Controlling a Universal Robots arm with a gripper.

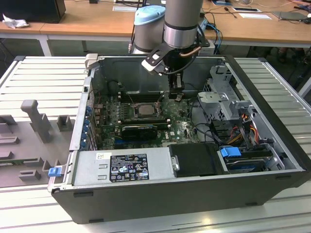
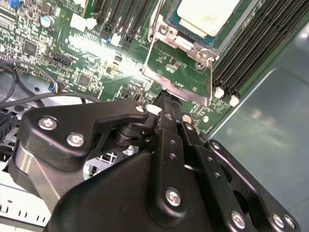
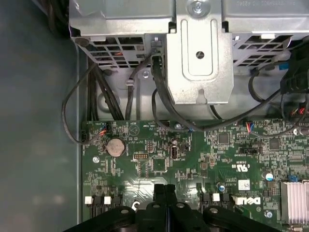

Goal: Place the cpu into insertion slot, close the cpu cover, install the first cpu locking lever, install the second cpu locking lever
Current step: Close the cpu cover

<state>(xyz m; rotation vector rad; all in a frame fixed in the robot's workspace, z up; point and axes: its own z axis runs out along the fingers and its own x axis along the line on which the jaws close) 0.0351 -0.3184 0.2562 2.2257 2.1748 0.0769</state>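
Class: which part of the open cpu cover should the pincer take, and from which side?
Probably the free rim of the cpu cover, opposite the hinge by the cpu. It's a thin frame with a cut-out middle, so only the rim offers hold. Come from where the pincer sits, away from the cpu.

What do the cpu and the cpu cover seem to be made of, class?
The cpu: pale matt metal top, likely, with a dull even sheen. The cpu cover: bright bare metal, probably steel, glinting along its thin frame edges.
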